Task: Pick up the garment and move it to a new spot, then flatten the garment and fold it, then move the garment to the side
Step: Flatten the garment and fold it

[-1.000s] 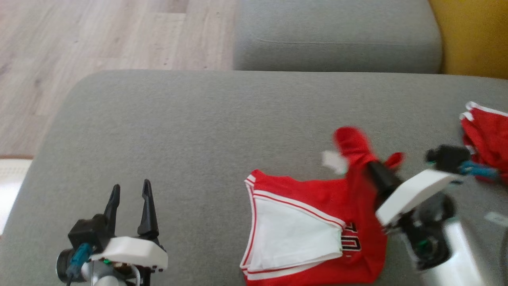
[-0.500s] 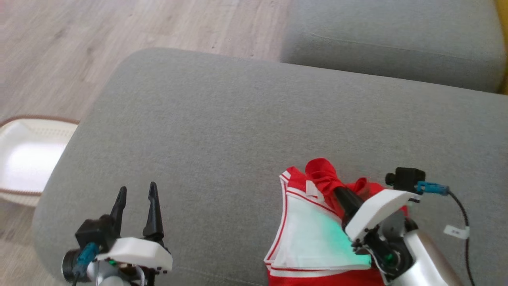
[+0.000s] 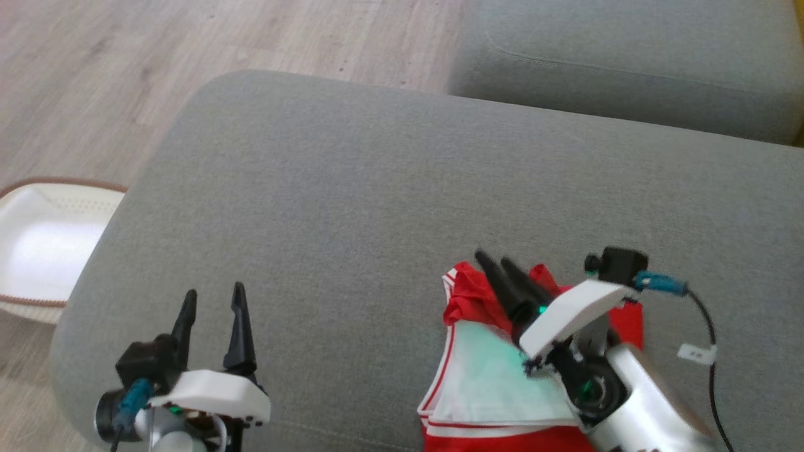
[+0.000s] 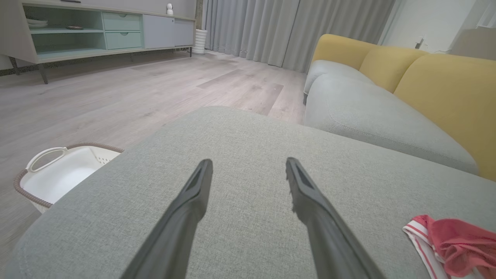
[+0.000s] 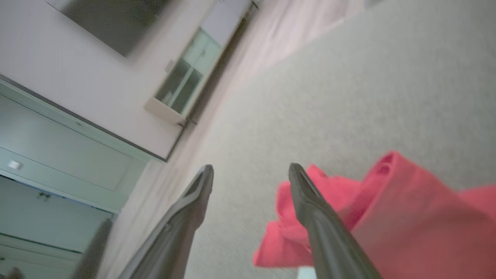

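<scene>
The garment (image 3: pixel 487 383), a red jersey with white trim and a white panel, lies crumpled on the grey cushion (image 3: pixel 352 207) at the lower right. My right gripper (image 3: pixel 491 257) hovers over its bunched red top edge, open, with nothing between the fingers. The right wrist view shows the open right gripper (image 5: pixel 251 166) with the red garment (image 5: pixel 407 201) lying beside and below the right finger. My left gripper (image 3: pixel 215 289) stands open over bare cushion at the lower left. Past the open left gripper (image 4: pixel 248 161), the garment (image 4: pixel 453 240) lies to the lower right.
A white basket (image 3: pixel 38 251) with a brown rim sits on the wooden floor left of the cushion. A grey sofa seat (image 3: pixel 628 56) lies beyond the cushion, with yellow backrests (image 4: pixel 438 85). A cable with a white tag (image 3: pixel 694 353) trails from the right wrist.
The right gripper has opened and let go of the red fabric, which now rests bunched on the cushion. The head camera swung left early on. The left gripper stays put.
</scene>
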`<state>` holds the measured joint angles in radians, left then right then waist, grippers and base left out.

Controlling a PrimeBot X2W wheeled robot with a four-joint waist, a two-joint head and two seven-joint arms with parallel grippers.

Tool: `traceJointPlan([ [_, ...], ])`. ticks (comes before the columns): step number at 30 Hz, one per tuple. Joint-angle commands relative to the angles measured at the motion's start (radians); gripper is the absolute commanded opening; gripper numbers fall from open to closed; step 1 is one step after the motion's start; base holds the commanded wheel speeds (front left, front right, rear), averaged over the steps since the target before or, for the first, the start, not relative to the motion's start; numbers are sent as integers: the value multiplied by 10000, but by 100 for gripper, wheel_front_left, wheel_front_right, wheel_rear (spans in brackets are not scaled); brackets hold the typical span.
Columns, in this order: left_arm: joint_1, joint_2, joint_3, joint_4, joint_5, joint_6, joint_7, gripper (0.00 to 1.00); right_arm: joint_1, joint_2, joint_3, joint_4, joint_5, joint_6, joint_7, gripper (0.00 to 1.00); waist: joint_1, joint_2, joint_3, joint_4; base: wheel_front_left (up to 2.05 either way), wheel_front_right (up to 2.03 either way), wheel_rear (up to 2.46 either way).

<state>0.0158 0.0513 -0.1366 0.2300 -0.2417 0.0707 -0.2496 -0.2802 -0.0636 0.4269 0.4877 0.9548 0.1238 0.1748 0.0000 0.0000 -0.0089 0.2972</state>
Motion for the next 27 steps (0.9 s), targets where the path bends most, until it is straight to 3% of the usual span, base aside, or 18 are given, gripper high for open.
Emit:
traceJointPlan([
  [1,-441,-10,428,-316,15,20,-122,100,-518,-32,55,-756,232,69,-210,100,0,0,-67,-173,0,0,0],
  [7,-395,-10,668,-536,77,-36,-122,100,-206,-1708,-1222,-2671,513,69,-936,100,0,0,-156,-653,0,0,0],
  [8,-376,-10,693,-711,111,-41,-122,100,42,-2247,-1938,-2655,319,69,-1094,100,0,0,-173,-790,0,0,0],
  [12,-343,-10,643,-850,118,-50,-122,100,505,-2818,-2928,-2054,121,69,-730,100,0,0,-182,-987,0,0,0],
  [14,-350,-10,603,-839,120,-55,-122,100,576,-2853,-3114,-1796,147,69,-379,62,0,0,-170,-1057,0,0,0],
  [15,-358,-10,578,-838,118,-47,-122,100,574,-2811,-3177,-1696,249,69,-178,40,0,0,-162,-1079,0,0,0],
  [16,-364,-10,551,-837,115,-37,-122,100,555,-2790,-3184,-1598,306,69,45,11,0,0,-155,-1098,0,0,0],
  [17,-368,-10,530,-833,112,-27,-122,100,514,-2704,-3194,-1488,436,69,303,0,0,0,-147,-1111,0,0,0],
  [25,-490,-10,418,-702,128,-80,-122,100,-373,-1961,-3111,510,1912,69,4072,0,0,0,1,-858,0,0,0],
  [27,-522,-10,408,-692,121,-76,-122,100,-557,-1930,-3126,788,2010,69,4492,0,0,0,54,-775,0,0,0],
])
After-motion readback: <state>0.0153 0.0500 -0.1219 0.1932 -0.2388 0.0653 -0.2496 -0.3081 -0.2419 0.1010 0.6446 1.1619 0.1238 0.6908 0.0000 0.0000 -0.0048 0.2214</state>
